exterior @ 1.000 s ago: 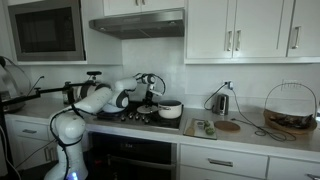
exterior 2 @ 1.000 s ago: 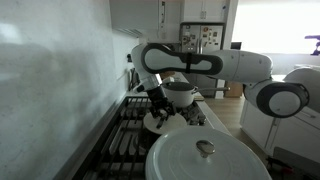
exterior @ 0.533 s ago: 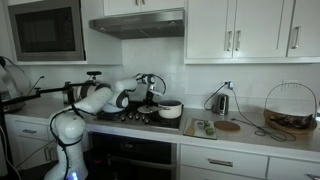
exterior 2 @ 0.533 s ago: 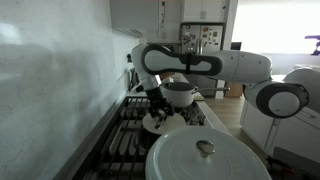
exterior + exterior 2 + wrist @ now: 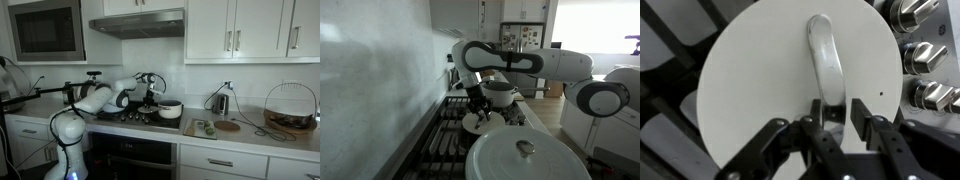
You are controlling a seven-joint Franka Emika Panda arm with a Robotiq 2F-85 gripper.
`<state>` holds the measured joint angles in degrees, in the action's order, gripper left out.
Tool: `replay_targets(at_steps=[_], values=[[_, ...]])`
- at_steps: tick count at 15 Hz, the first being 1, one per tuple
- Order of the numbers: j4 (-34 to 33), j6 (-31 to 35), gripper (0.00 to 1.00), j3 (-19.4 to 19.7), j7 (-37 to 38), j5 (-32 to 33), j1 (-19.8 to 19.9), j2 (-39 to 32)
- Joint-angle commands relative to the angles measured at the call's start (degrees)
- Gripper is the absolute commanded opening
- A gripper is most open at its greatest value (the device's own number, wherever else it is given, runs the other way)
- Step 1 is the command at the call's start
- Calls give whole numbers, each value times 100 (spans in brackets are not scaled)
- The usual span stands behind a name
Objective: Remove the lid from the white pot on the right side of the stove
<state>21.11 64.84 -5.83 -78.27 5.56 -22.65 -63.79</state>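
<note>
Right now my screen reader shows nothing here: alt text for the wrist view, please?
The hand is opening at the metal handle of a round white lid, seen from above. Dark stove grates show around the lid.

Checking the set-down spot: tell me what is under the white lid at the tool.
Past the rim of the lid, black stove grates show in the wrist view. The lid covers whatever lies straight beneath it, so contact cannot be judged.

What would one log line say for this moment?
gripper | jaws opening at lid handle | lid beside white pot, over stove
</note>
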Motion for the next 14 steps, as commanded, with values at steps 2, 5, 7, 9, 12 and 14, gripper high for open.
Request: replay_targets(at_steps=[2,5,7,9,12,14], values=[[76,59,77,62,195,-5,27,305],[-5,0,99,20,252,-72,140,613],[-67,90,100,-6,263,-126,233,897],[-118,187,100,-30,274,-193,356,1248],[-141,124,100,17,540,-210,515,1822],[-133,-39,100,85,881,-155,629,2225]])
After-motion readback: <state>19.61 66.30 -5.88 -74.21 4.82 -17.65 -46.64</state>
